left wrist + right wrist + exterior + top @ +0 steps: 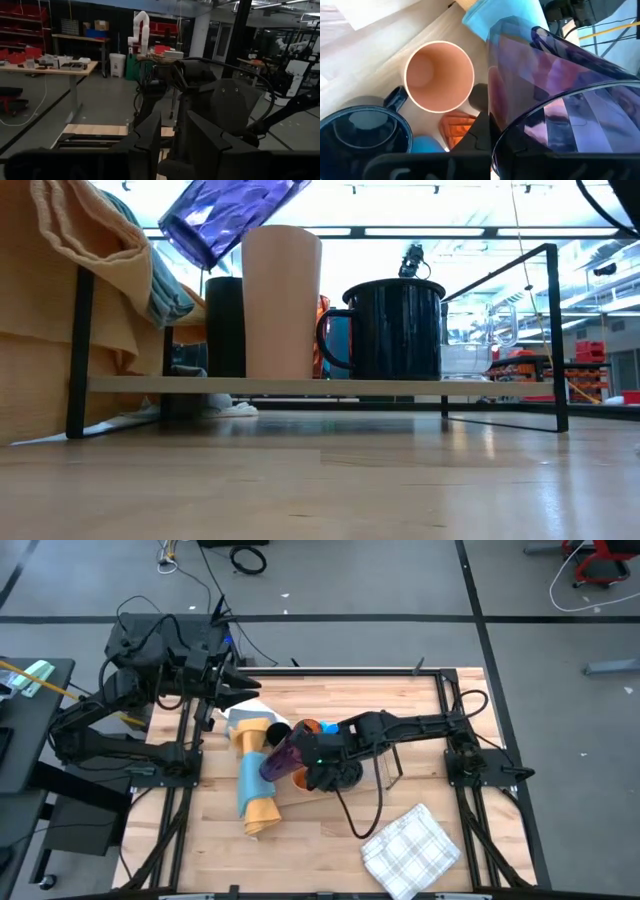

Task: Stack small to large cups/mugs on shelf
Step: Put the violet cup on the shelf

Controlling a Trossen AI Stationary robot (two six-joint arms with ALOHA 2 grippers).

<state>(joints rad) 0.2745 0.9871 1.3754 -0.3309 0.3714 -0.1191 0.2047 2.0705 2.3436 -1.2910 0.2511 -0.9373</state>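
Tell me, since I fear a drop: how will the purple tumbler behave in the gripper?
The purple tumbler looks like smooth, faceted, translucent plastic, so probably light but slippery. The right gripper holds it tilted above the peach cup, so it may pivot. Its tall, tapered shape would probably tip or roll if released.

**Hidden and cut-off parts**

In the low view the purple tumbler [232, 212] runs off the top edge, so whatever holds it is unseen. The peach cup [281, 300] covers part of the black cup [224, 325]. The amber cup [323, 330] and blue cup [337, 345] show only as slivers behind the dark mug [395, 330].
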